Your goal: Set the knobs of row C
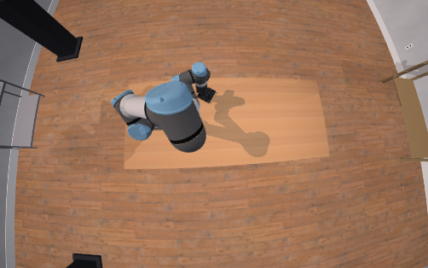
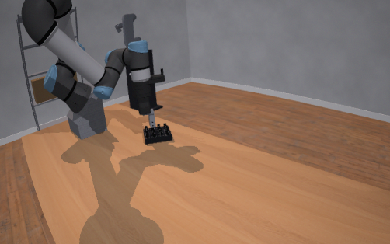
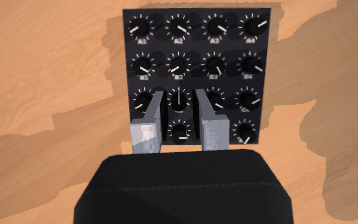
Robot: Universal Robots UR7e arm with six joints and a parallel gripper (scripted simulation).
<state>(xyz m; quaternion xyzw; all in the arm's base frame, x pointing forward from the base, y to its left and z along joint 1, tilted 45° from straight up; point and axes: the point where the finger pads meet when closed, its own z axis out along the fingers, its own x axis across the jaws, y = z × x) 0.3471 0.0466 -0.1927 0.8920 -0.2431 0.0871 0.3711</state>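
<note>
One gripper (image 1: 206,89) (image 2: 152,125) (image 3: 180,105): hovering with fingers parted, gripping nothing visible
Knob C2 (image 3: 179,101): standing between the fingertips, line pointing rearward
Knob box (image 1: 209,94) (image 2: 158,139) (image 3: 196,49): sitting beneath the gripper

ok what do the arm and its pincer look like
The arm has dark grey and pale grey tubular sections, light blue rounded joint caps and black rings. The pincer has a black body and two flat grey fingers with dark inner faces. I can't make out any cable.
</note>
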